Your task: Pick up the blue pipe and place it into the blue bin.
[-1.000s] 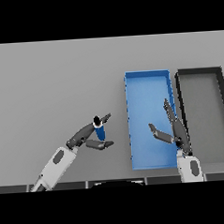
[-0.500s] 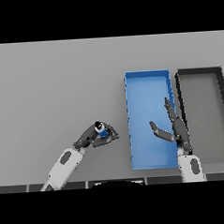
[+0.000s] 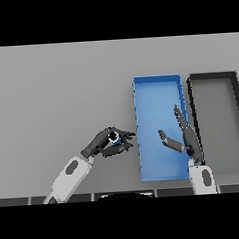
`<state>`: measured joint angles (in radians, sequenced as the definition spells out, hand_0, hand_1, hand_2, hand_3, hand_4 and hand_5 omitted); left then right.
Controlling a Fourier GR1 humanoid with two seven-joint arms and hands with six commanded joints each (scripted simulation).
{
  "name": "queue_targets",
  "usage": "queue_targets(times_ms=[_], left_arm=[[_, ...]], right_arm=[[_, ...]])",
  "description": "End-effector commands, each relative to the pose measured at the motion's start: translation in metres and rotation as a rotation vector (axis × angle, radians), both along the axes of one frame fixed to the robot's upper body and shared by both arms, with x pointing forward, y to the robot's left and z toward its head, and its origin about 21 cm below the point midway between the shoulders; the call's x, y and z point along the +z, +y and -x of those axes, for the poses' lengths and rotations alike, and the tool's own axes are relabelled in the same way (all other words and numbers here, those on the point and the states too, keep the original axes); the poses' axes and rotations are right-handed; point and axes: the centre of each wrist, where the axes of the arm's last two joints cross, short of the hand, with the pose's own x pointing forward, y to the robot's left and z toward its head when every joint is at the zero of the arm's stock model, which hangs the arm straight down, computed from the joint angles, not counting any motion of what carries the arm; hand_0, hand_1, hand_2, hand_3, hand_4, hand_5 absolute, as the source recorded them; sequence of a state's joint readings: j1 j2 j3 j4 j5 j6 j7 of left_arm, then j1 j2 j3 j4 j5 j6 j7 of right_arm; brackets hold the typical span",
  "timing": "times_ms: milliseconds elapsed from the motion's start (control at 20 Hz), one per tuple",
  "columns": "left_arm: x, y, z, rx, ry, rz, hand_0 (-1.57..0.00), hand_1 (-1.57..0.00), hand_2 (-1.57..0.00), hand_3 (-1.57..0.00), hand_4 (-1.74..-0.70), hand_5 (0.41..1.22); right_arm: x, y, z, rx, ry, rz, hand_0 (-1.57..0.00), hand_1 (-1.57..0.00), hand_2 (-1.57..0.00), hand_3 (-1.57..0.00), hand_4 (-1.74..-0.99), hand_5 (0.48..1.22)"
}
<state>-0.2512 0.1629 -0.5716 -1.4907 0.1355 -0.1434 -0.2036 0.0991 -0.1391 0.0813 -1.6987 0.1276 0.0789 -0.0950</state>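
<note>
- Grey table (image 3: 54,85) carries a blue bin (image 3: 157,96) and, beside it on the right, a black bin (image 3: 216,105).
- Left hand (image 3: 105,142) is curled round the pipe (image 3: 114,137), just left of the blue bin.
- Right hand (image 3: 185,137) hangs over the blue bin, fingers straight.
- Best to carry the pipe clear over the near wall before letting go.
- No writing shows.

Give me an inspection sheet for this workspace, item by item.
Surface: grey table.
Job's things: blue pipe held in the left hand, left of the blue bin, not yet in it.
Clutter: black bin right of the blue bin.
Hands: left curled round the pipe; right hand open, over the blue bin's right side.
Cables: nothing seen.
Surroundings: dark floor with pale lines past the table's near edge.
</note>
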Motion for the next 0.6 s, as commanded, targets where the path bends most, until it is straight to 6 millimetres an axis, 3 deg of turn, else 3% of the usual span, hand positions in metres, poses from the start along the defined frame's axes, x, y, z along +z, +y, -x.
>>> queue_targets(times_ms=[0, 300, 550], left_arm=[[0.008, -0.001, -0.003, -0.005, -0.002, -0.009, -1.54, -1.54, -1.55, -1.44, -1.72, 1.210], [0.034, -0.008, -0.004, -0.050, -0.005, -0.032, -1.56, -1.56, -1.56, -1.44, -1.73, 1.218], [0.032, -0.008, 0.001, -0.066, 0.017, -0.051, -1.57, -1.57, -1.57, -1.44, -1.73, 1.219]], right_arm=[[-0.003, 0.000, 0.002, 0.003, 0.006, 0.007, 0.00, 0.00, 0.00, 0.00, -1.221, 0.631], [-0.005, -0.003, 0.005, 0.005, -0.019, 0.009, 0.00, 0.00, 0.00, 0.00, -1.195, 0.635], [-0.003, -0.002, 0.008, -0.029, -0.022, 0.009, 0.00, 0.00, 0.00, 0.00, -1.174, 0.629]])
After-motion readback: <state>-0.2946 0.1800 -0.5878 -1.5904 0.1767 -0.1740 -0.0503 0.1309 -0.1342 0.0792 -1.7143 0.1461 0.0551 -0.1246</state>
